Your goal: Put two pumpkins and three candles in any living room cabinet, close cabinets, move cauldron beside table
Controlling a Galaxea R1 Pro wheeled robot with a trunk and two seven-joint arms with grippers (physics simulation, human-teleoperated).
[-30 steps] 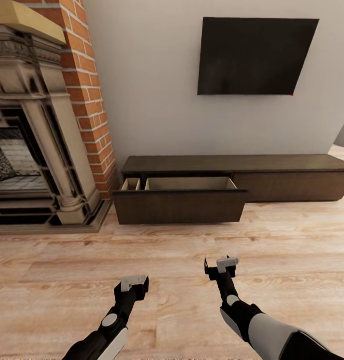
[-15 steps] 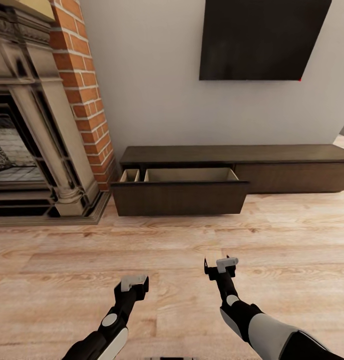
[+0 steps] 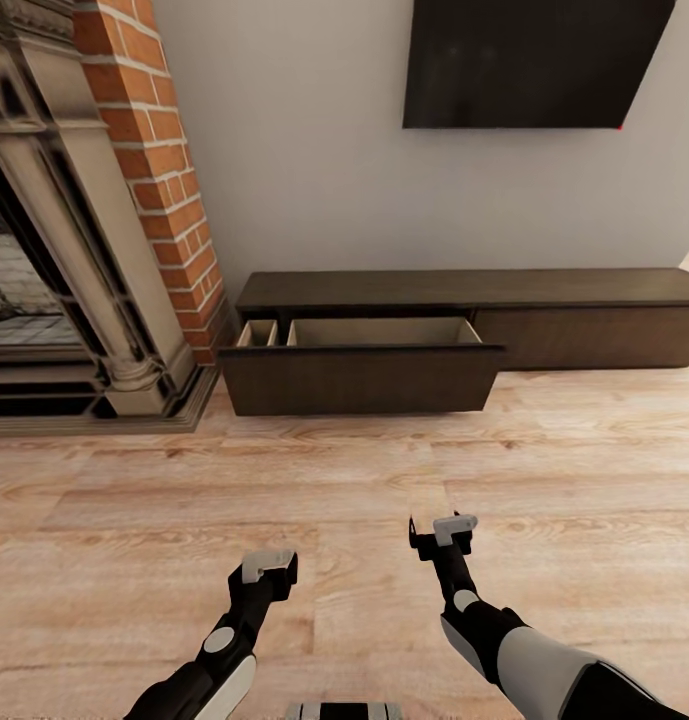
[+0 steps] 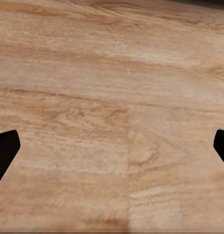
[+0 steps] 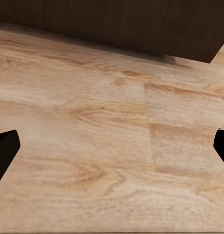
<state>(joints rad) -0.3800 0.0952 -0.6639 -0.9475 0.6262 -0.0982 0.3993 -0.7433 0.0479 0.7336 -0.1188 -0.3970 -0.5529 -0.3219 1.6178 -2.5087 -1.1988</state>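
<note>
The long dark brown cabinet [image 3: 544,290] runs along the wall ahead. Its left drawer [image 3: 359,378] is pulled out, and the pale wood inside that I can see holds nothing. My left gripper [image 3: 269,568] and right gripper [image 3: 442,532] hang over the wooden floor, well short of the drawer. Both are open with nothing between the fingers, and the dark fingertips [image 4: 5,146] sit far apart in the left wrist view. The right wrist view catches the drawer's dark front [image 5: 117,24] beyond the floor. Pumpkins, candles, cauldron and table are out of view.
A stone fireplace [image 3: 74,260] with a red brick column [image 3: 149,150] stands to the left of the cabinet. A black TV [image 3: 534,60] hangs on the wall above it. Light wood floor [image 3: 384,470] stretches between me and the drawer.
The whole view has shifted: the cabinet and fireplace sit higher and look larger, so the camera has moved closer. Both arms keep the same pose and both grippers stay open.
</note>
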